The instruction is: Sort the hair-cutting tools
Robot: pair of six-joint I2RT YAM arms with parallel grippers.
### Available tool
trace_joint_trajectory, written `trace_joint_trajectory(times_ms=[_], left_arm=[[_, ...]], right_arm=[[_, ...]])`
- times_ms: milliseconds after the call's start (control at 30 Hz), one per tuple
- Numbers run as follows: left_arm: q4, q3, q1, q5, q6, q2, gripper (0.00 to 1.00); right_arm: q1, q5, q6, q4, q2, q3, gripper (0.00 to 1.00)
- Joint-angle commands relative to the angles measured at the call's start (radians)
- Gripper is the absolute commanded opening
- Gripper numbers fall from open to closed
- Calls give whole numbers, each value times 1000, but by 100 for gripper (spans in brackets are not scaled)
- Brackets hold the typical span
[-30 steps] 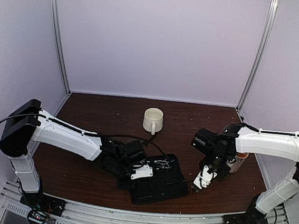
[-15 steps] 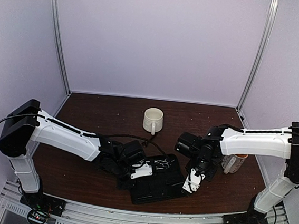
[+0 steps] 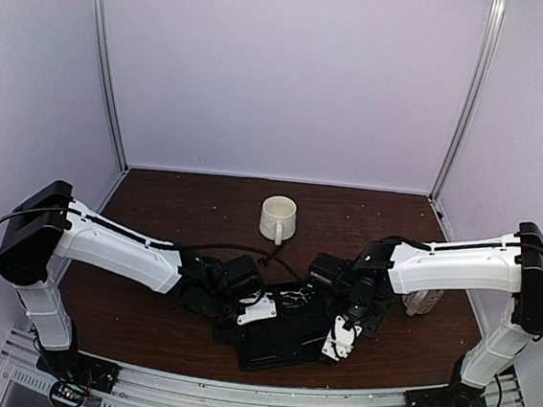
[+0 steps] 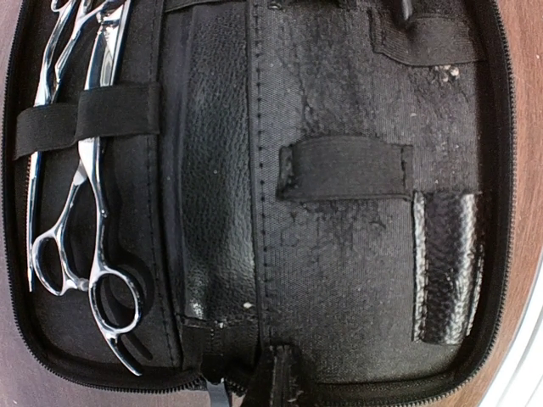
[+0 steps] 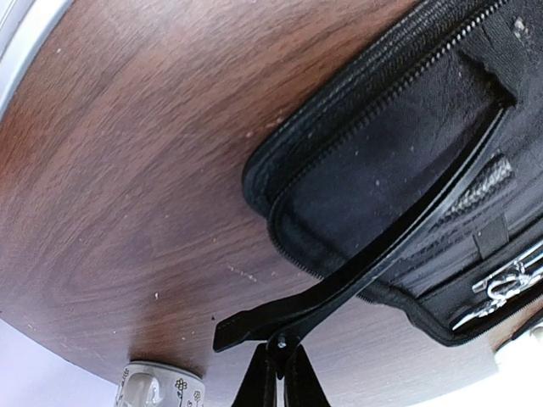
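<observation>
Obs, landmark = flat black zip-round fabric case [image 4: 339, 280], lying open on the brown wooden desk [image 5: 127, 212]

- R pincer [image 5: 276, 360]: jaws pinched tight on one end of a long thin black hair clip [image 5: 373, 246]. Rest of the clip sticks out over the case's zip edge, above the case's right-hand corner
- L pincer [image 3: 257, 312]: closed, over the case's left half. Fingertips just in its own wrist view, nothing seen held. Can't tell if it presses on the case
- Two slim silver metal scissors [image 4: 85, 212] inside the case, far-left pocket, tucked under a black elastic strap [image 4: 85, 119]. Black elastic loop [image 4: 344, 168] mid-case looks unfilled
- 2nd clip: can't place it w/ confidence

Risks (judgement):
1. Grip is at the clip's very end, so long lever. Any nudge vs the zip rim prob pivots it in the jaws or pulls it out, and it drops on the desk beside the case
2. Free tip may snag zip teeth or the loop, dragging the whole case
3. Both arms are close over the case, so wrist contact poss if R goes further in
4. Low approach angle could land the clip on the scissors side = mis-sort
</observation>
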Motion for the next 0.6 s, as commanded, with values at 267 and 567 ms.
trace_joint_trajectory(times_ms=[267,567], left_arm=[[-26,-42,25,-95,-11,49,0],[-29,-36,25,-97,-9,51,0]], right_arm=[[39,16,39,39,13,-49,0],[-15,50,33,-37,-57,-76,0]])
